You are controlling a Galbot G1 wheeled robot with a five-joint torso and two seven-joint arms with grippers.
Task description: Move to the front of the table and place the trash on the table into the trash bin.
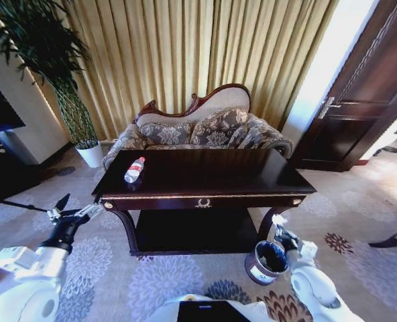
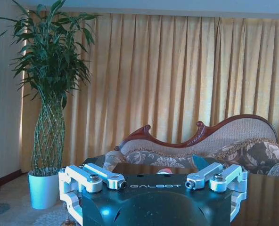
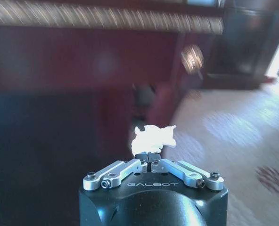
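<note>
One bottle on the counter, one paper wad in your right gripper, one bin on the carpet.

Nearest you, your right gripper (image 3: 149, 157) has its fingers clamped on a crumpled white paper wad (image 3: 152, 138), held just above the round dark trash bin (image 1: 266, 262) with its pale label, which stands on the floral carpet (image 1: 165, 278) by the counter's right front leg. Your left gripper (image 1: 72, 213) hovers off the counter's left front corner, fingers (image 2: 98, 175) spread apart and empty. On the glossy dark wooden counter (image 1: 252, 178) with its gold trim, one clear plastic bottle (image 1: 134, 170) with a red cap lies on its side near the left end. Behind it are a carved-back floral sofa (image 1: 205, 127), pleated gold curtains (image 1: 185, 47), and one potted plant (image 1: 64, 87) with a braided stem.
</note>
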